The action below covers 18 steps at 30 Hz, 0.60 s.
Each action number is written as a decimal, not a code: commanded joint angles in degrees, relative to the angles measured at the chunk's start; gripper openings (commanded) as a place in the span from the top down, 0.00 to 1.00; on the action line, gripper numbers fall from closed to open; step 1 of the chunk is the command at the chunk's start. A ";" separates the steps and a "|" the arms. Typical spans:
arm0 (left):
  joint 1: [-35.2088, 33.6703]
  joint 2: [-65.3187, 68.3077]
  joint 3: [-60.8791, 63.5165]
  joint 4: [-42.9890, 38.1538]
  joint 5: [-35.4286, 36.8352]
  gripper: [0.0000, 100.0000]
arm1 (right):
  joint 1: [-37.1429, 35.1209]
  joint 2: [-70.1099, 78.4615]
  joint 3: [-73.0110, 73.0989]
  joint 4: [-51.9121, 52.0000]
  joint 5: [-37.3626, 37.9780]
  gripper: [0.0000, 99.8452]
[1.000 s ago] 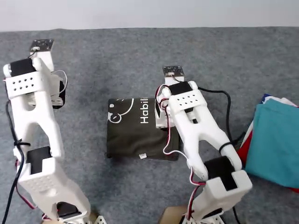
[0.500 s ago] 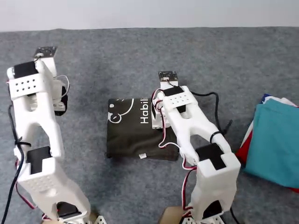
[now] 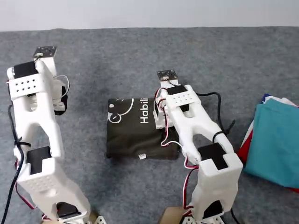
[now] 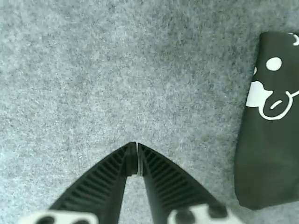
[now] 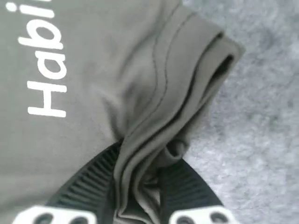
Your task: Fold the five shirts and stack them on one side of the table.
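Your right gripper (image 5: 142, 161) is pinching the shirt (image 5: 84, 74) by its folded edge; the rest lies flat to the left of it on the table (image 5: 266, 93); left gripper (image 4: 137, 148) is pressed together over bare table, shirt off to one side of it; stack (image 3: 275, 140) sits well apart from the right gripper, opposite the left.

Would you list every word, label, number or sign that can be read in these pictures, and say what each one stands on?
White lettering on the dark shirt: cut off by the right arm, so no whole word reads.
Small white tag at the shirt's near edge: too small to read.
White cartoon drawing on the shirt: a picture, no words.
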 commanded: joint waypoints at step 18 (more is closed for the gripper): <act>0.35 -3.78 -0.13 -0.70 -0.44 0.99 | 11.56 13.76 -38.15 0.84 49.85 0.99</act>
